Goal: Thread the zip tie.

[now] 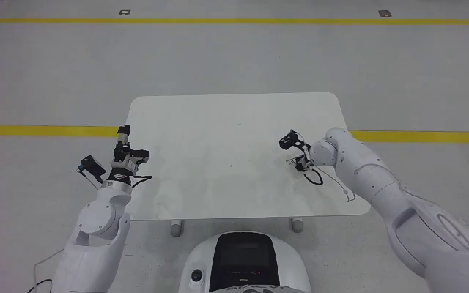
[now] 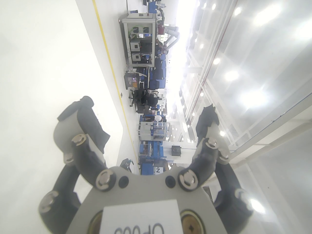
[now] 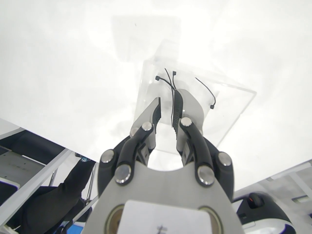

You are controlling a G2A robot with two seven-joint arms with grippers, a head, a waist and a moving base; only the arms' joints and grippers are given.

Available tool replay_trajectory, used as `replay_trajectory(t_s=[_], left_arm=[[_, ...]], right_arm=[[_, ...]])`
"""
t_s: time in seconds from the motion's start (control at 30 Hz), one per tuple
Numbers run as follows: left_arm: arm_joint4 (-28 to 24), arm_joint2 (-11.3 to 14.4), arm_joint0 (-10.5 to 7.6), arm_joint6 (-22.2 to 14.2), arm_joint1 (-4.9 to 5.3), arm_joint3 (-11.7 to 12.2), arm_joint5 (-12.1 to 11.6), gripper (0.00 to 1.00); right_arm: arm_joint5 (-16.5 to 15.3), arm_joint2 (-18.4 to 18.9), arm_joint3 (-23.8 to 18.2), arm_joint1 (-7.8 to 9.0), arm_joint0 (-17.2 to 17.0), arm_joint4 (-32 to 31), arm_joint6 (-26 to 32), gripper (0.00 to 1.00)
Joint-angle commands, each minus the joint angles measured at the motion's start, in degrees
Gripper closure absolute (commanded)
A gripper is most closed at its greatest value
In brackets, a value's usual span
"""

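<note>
Black plastic zip ties, thin and square-headed, lie in a clear flat-bottomed plastic tray on the white rectangular table, toward its 3 o'clock edge. Two cross each other. A third zip tie lies alone, apart from them, nearer the tray's wall.

Right gripper hangs over the tray, jaws at a narrow gap with a tie's thin strand between them. The crossed pair sits partly past its fingertips, long axes running roughly on from the line of the fingers. Whether one strand touches a pad cannot be told.

Left gripper stands at the table's 9 o'clock edge, spread wide and empty, pointing toward 12 o'clock, well apart from the tray. The right arm is plainly the nearer.

Judgement: no tie is picked up yet. The crossing risks lifting two at once, so the third zip tie looks the cleaner target.
</note>
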Motion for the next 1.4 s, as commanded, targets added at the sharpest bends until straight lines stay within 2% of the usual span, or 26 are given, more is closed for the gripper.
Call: replay_trajectory(t_s=[0.0, 0.5, 0.73, 0.97, 1.17, 1.37], left_arm=[[0.00, 0.00, 0.00, 0.00, 0.00, 0.00, 0.00, 0.00], [0.00, 0.00, 0.00, 0.00, 0.00, 0.00, 0.00, 0.00], [0.00, 0.00, 0.00, 0.00, 0.00, 0.00, 0.00, 0.00], [0.00, 0.00, 0.00, 0.00, 0.00, 0.00, 0.00, 0.00], [0.00, 0.00, 0.00, 0.00, 0.00, 0.00, 0.00, 0.00], [0.00, 0.00, 0.00, 0.00, 0.00, 0.00, 0.00, 0.00]], right_arm=[[0.00, -0.29, 0.28, -0.14, 0.16, -0.06, -0.31, 0.85], [0.00, -1.59, 2.87, -1.49, 1.20, -0.93, -1.15, 0.83], [0.00, -2.07, 4.10, -2.19, 1.52, -0.71, -1.15, 0.99], [0.00, -2.35, 5.05, -2.56, 2.06, -0.77, -1.50, 1.00], [0.00, -1.70, 2.98, -1.72, 1.94, -0.73, -1.90, 1.00], [0.00, 0.11, -1.28, 0.73, 0.99, -0.80, -2.20, 1.00]])
